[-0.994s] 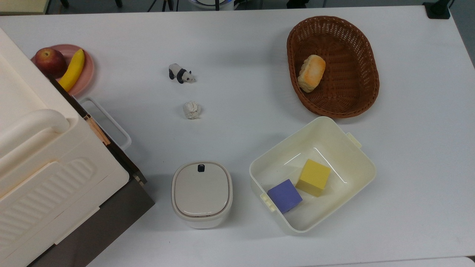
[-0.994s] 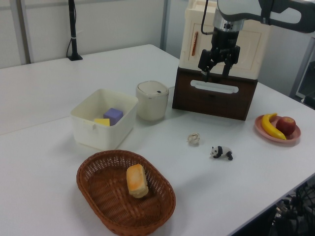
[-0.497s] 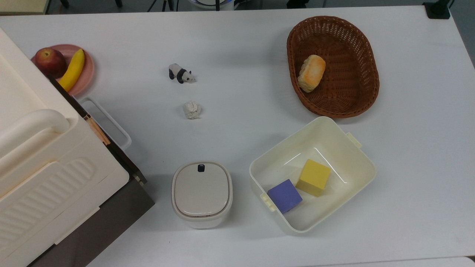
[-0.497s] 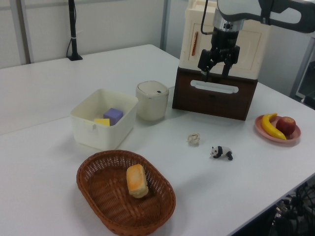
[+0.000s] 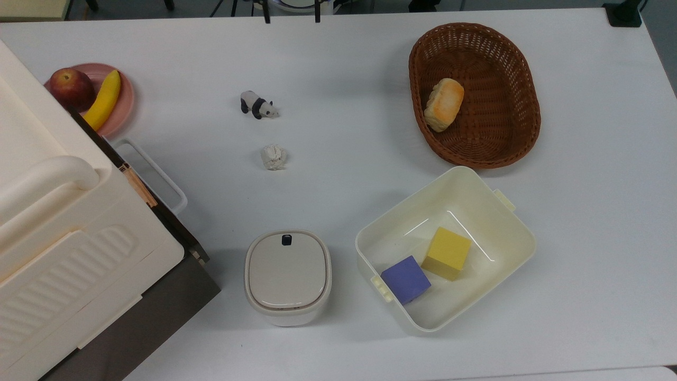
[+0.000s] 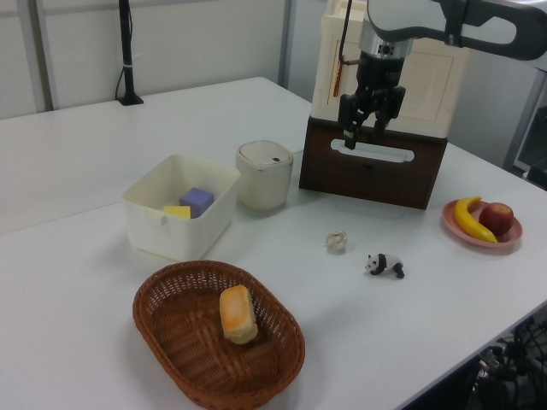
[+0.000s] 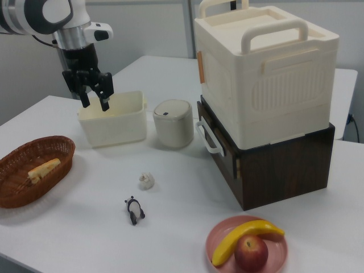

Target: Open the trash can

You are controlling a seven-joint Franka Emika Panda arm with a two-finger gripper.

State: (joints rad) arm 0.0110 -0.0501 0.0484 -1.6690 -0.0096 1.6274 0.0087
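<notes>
The two fingers (image 7: 104,98) hang apart and hold nothing; the gripper (image 6: 361,128) is high in the air, well apart from everything on the table (image 5: 344,69). In the left view it hangs in front of the big box (image 6: 432,68), up and to the right of the can (image 5: 287,276); in the right view it is above the tub (image 7: 116,116), at the can's left. The can stands on the table between the tub (image 5: 502,233), where two cubes lie, and the dark drawer unit (image 6: 376,166), with its lid (image 5: 286,270) flat and closed. The small dark button (image 5: 286,239) sits at the lid's far edge in the top view. To do this step well, I think the gripper should travel over the can first and only then go down, with one fingertip right above the button. A straight, gentle press is probably enough; a push from the side may slide or tip such a light can. The lid likely needs free room above it to swing up.
</notes>
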